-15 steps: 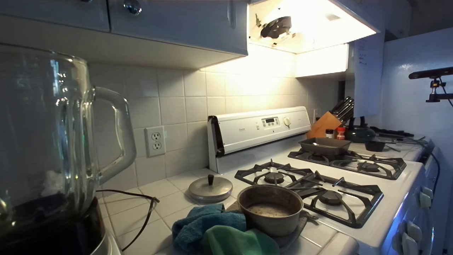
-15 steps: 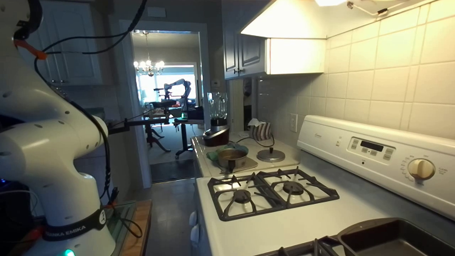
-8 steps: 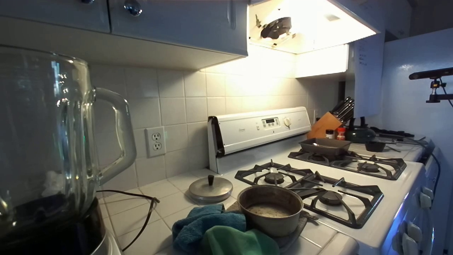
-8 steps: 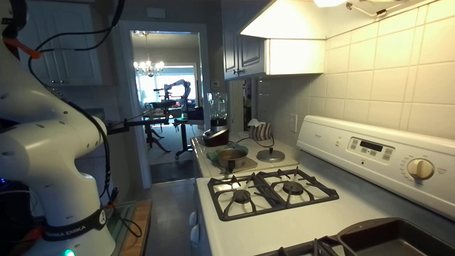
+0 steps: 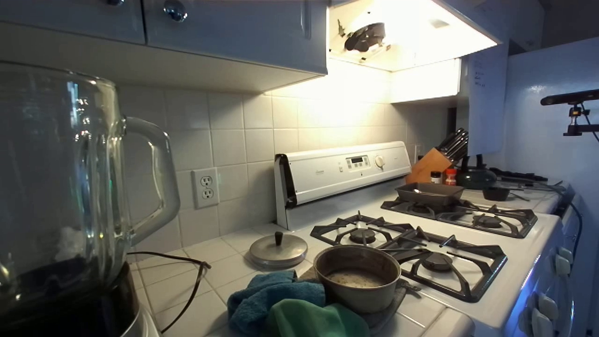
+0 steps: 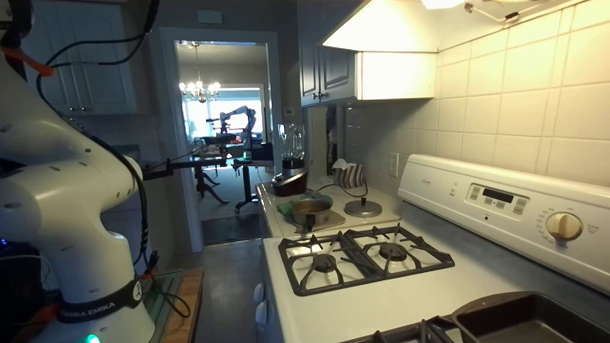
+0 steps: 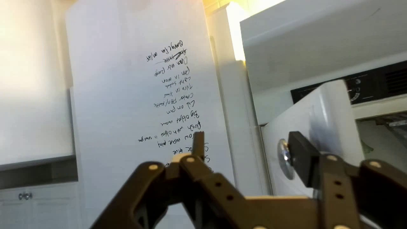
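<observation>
My gripper (image 7: 249, 149) shows in the wrist view with its two dark fingers spread wide apart and nothing held between them. The right finger overlaps a round shiny knob (image 7: 284, 159) on a white cabinet door (image 7: 299, 121). Whether that finger touches the knob I cannot tell. The door stands at an angle, and an open space shows past its rounded edge. The left finger is in front of a large white paper (image 7: 127, 105) with handwritten lines. The white arm (image 6: 76, 190) is at the left in an exterior view; its gripper is outside both exterior views.
A white stove (image 6: 329, 305) with black grates (image 5: 449, 276) holds a dark baking pan (image 5: 428, 196). A pot (image 5: 362, 297), lid (image 5: 278, 250), blue towel (image 5: 271, 295), green cloth (image 5: 313, 318) and blender (image 5: 56, 164) are on the counter. The lit range hood (image 6: 386, 28) hangs above.
The upper arm with its orange band and black cable has shifted left in an exterior view, mostly in the first half second. The stove and counter things have not moved.
</observation>
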Robot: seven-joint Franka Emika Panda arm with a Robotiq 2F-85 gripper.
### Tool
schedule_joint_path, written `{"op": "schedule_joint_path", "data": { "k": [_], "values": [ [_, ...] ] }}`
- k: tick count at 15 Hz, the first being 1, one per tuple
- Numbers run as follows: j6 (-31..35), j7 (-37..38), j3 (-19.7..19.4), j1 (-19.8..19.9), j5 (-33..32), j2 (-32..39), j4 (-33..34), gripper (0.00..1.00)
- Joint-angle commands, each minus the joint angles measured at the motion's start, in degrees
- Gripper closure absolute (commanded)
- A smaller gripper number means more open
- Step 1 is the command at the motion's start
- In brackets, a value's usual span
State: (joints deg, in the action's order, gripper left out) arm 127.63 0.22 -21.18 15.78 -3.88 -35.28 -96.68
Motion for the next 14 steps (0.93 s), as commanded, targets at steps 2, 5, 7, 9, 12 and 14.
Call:
{"op": "schedule_joint_path", "data": {
  "k": [2,5,7,9,12,14],
  "values": [
    [4.7,1.0,-2.0,4.0,-2.3,1.7,1.1,0.00],
    [4.9,0.9,-2.4,4.1,-2.0,2.2,1.4,0.00],
    [4.5,1.1,-1.9,4.5,-2.4,1.9,1.1,0.00],
    [4.5,1.3,-1.2,4.9,-2.9,1.1,0.3,0.00],
    [4.6,1.8,-0.1,5.6,-3.3,0.0,-0.7,0.00],
    [4.8,2.3,1.0,6.3,-3.7,-1.1,-1.8,0.00]
  ]
}}
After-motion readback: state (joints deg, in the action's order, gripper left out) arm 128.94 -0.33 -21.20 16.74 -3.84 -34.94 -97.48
